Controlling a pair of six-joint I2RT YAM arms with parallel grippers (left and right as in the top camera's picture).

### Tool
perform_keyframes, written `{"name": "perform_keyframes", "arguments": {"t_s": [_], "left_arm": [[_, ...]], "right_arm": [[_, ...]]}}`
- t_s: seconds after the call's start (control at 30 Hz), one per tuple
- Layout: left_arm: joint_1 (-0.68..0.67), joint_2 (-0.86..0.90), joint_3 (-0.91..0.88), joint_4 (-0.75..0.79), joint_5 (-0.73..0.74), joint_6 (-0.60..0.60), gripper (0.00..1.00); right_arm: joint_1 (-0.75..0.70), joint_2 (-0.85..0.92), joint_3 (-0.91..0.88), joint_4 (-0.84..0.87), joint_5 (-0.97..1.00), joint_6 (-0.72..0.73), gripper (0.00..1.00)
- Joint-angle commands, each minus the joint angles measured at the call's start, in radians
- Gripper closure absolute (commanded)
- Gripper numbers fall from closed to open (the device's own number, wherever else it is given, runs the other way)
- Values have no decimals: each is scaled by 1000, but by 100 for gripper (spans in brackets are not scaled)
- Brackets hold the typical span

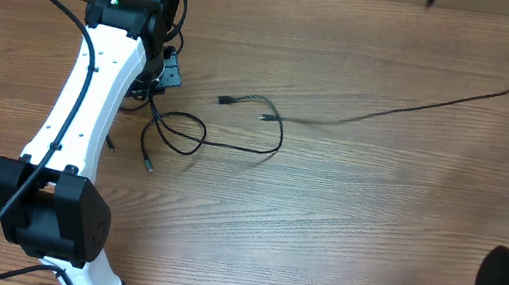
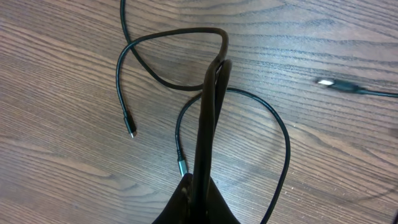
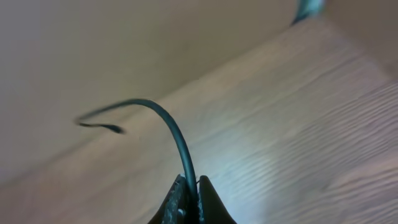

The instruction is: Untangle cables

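You're mid-separation. Your left fingers [image 2: 203, 155] clench a loop of the cables [image 1: 280, 138] at upper left; your right fingers [image 3: 209, 200] clench one strand [image 1: 422, 105] stretched toward upper right. The rest lies looped on the table [image 1: 341, 236]. Next, let go of the freed right strand.

Bright, even light; right wrist view motion-blurred.

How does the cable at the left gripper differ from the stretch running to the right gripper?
The looped stretch lies slack in curls beside the left gripper; the long stretch runs nearly straight across the table to the right gripper. The left fingers pinch a folded bend, the right fingers a single strand. Both are thin, black and gripped.
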Motion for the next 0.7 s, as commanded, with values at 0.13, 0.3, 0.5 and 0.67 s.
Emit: {"name": "perform_keyframes", "arguments": {"t_s": [0.13, 0.3, 0.5, 0.67], "left_arm": [[3, -36, 24, 2, 3, 8, 96], [3, -36, 24, 1, 5, 8, 96], [3, -36, 24, 17, 55, 8, 96], [3, -36, 24, 36, 106, 9, 96]], "right_arm": [[-155, -18, 24, 102, -4, 9, 96], [-219, -18, 24, 164, -42, 62, 96], [-210, -11, 22, -97, -68, 39, 96], [-204, 16, -29, -239, -59, -52, 96]]}}
